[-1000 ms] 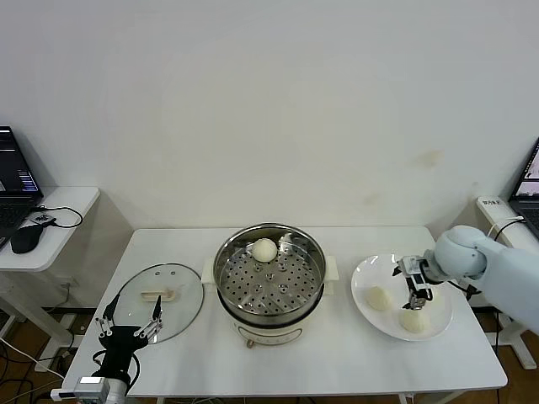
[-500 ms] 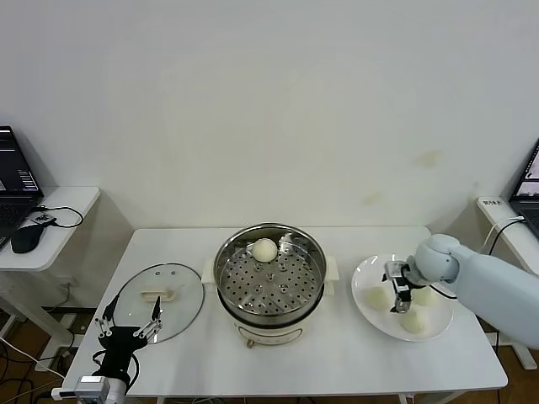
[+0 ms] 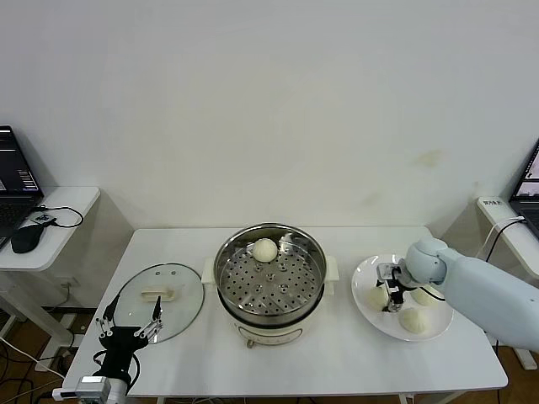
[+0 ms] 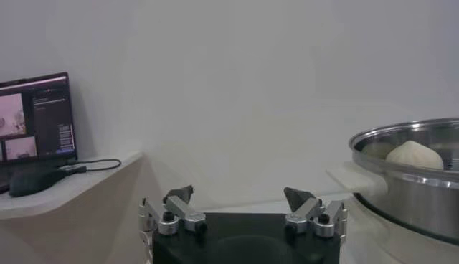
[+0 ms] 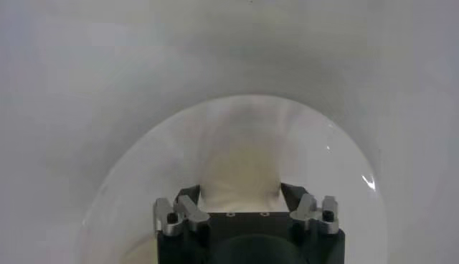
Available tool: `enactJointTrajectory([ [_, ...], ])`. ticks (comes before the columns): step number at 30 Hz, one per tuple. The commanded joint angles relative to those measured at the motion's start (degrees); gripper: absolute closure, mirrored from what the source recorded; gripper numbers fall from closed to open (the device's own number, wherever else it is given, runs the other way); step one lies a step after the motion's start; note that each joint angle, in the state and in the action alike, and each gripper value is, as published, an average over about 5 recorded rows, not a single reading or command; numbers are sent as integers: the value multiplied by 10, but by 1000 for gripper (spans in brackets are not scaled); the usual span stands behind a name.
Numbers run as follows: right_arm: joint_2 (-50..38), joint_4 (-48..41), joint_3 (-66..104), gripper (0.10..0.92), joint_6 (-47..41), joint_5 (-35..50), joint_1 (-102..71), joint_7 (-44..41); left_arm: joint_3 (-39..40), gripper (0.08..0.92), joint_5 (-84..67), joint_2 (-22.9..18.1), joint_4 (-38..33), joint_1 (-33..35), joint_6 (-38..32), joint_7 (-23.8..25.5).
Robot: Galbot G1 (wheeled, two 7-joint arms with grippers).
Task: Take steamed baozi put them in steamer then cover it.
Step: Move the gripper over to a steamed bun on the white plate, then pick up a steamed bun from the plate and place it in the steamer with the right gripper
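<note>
The steamer (image 3: pixel 269 282) stands at mid-table with one baozi (image 3: pixel 264 249) on its perforated tray. Three baozi lie on the white plate (image 3: pixel 360 276) at the right: one at the left (image 3: pixel 376 297), one in front (image 3: pixel 414 321) and one at the back right (image 3: pixel 426 295). My right gripper (image 3: pixel 392 289) is low over the left one. In the right wrist view that baozi (image 5: pixel 239 168) sits between the open fingers of the right gripper (image 5: pixel 239 195). My left gripper (image 3: pixel 130 325) hangs open and empty at the table's front left, near the glass lid (image 3: pixel 160 301).
The left wrist view shows the left gripper (image 4: pixel 239 195), the steamer's rim (image 4: pixel 409 190) and the bun inside (image 4: pixel 414 154). A side desk with a laptop (image 3: pixel 13 181) and a mouse (image 3: pixel 25 238) stands at the far left.
My right gripper has moved left across the plate, from over the front baozi to the left baozi. The left arm has not moved.
</note>
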Motion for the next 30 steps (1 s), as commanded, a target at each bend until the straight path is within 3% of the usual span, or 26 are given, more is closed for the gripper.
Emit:
enactJointTrajectory([
  [1,-2,2,-6,388,1,12,15,-12,0,177,0,1,-3,1,0,0],
  [16,-67,126,-184,390,-55,197,379,-45,1,177,-5,7,-10,3,0,1],
  [22,23,151,-244,385,-108,289,488,-11,4,177,-8,5,-15,3,-1,1],
  [30,186,147,-254,376,-172,390,465,60,5,177,-6,-1,-18,5,-3,0],
])
